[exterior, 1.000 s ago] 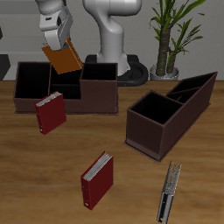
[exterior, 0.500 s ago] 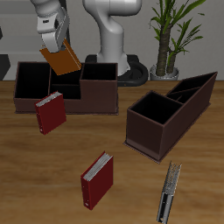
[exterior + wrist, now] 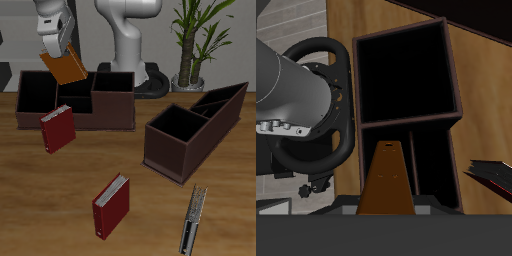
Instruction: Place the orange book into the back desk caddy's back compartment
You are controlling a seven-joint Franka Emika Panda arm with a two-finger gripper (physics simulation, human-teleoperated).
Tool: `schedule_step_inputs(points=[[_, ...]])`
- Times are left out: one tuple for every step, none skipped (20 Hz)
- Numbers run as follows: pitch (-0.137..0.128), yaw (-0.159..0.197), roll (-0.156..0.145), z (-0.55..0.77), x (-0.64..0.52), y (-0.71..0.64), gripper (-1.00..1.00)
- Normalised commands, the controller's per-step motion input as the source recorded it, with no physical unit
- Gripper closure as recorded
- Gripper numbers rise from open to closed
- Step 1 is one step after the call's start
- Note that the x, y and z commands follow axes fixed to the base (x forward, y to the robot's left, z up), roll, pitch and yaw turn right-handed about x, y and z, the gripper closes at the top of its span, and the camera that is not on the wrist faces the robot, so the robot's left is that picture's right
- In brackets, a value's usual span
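My gripper (image 3: pixel 56 42) is shut on the orange book (image 3: pixel 66 67) and holds it tilted in the air above the back desk caddy (image 3: pixel 110 115), a long dark brown box near the table's back. The book hangs over the caddy's back wall, above the middle section, the back compartment (image 3: pixel 76 97), and clear of it. In the wrist view the orange book (image 3: pixel 386 180) points down toward the caddy's dark open sections (image 3: pixel 406 75); which one is the back compartment I cannot tell there.
A dark red book (image 3: pixel 58 130) stands in front of the back caddy, also in the wrist view (image 3: pixel 491 175). A second dark red book (image 3: pixel 111 205) and a grey slim object (image 3: pixel 192 220) lie near the front edge. The diagonal-divider caddy (image 3: pixel 195 125) stands beside them.
The gripper with the orange book has shifted a little along the caddy toward its end section and risen slightly. Nothing else moved.
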Motion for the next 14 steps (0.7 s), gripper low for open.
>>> schedule_step_inputs(points=[[-0.010, 0.026, -0.018, 0.00, 0.05, 0.01, 1.00], [0.059, -0.030, 0.013, -0.06, 0.07, 0.07, 1.00], [0.017, -0.047, -0.031, 0.00, 0.07, 0.01, 1.00], [0.020, 0.013, -0.019, -0.04, 0.06, 0.04, 1.00], [0.000, 0.000, 0.000, 0.04, -0.08, -0.09, 1.00], [0.101, -0.126, -0.033, -0.09, 0.22, 0.21, 1.00], [0.000, 0.000, 0.000, 0.03, -0.07, -0.07, 1.00], [0.027, -0.037, -0.042, -0.03, 0.12, 0.04, 1.00], [0.068, -0.043, -0.023, -0.18, 0.09, 0.10, 1.00], [0.100, -0.003, 0.011, -0.17, 0.03, 0.12, 1.00], [0.084, -0.065, 0.008, -0.18, -0.02, 0.09, 1.00], [0.025, 0.064, 0.006, -0.18, -0.06, 0.14, 1.00], [0.116, -0.089, 0.035, -0.18, -0.15, 0.13, 1.00], [0.081, 0.048, 0.022, -0.36, -0.03, 0.35, 1.00]])
